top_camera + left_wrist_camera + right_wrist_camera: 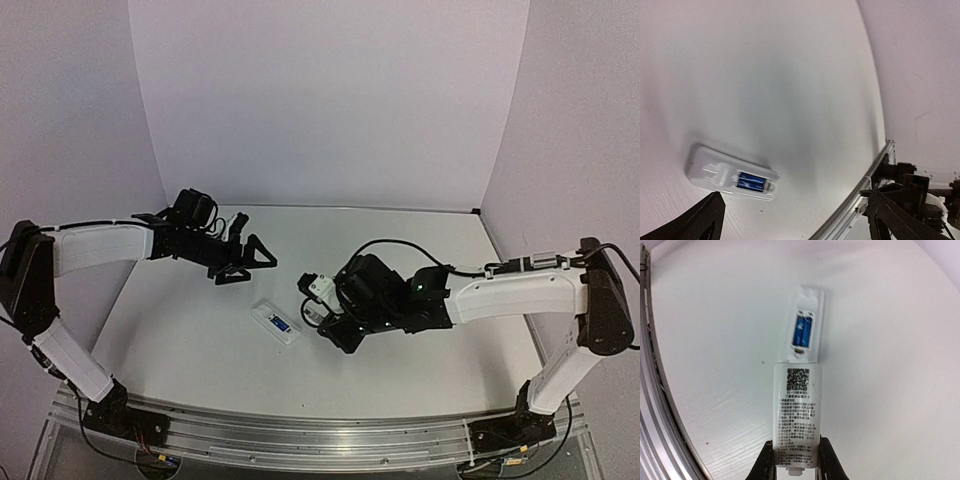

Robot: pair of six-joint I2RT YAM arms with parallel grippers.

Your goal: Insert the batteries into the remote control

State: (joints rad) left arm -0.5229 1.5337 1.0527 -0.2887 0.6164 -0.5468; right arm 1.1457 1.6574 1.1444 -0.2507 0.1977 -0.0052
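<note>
The white remote control [277,324] lies back-up on the table, its compartment uncovered. Two blue batteries [802,331] sit side by side inside it; they also show in the left wrist view [751,181]. My right gripper [796,465] is shut on the rectangular cover piece [796,410], which bears a QR-code label; its far end is still clear of the remote's [807,325] near end. In the top view the right gripper [312,312] is just right of the remote. My left gripper [250,265] is open and empty, above the table behind and left of the remote [730,172].
The white table [400,250] is enclosed by pale walls at the back and sides. A metal rail [300,440] runs along the near edge, and shows in the right wrist view [655,405]. The right arm's cable [400,245] loops above the table.
</note>
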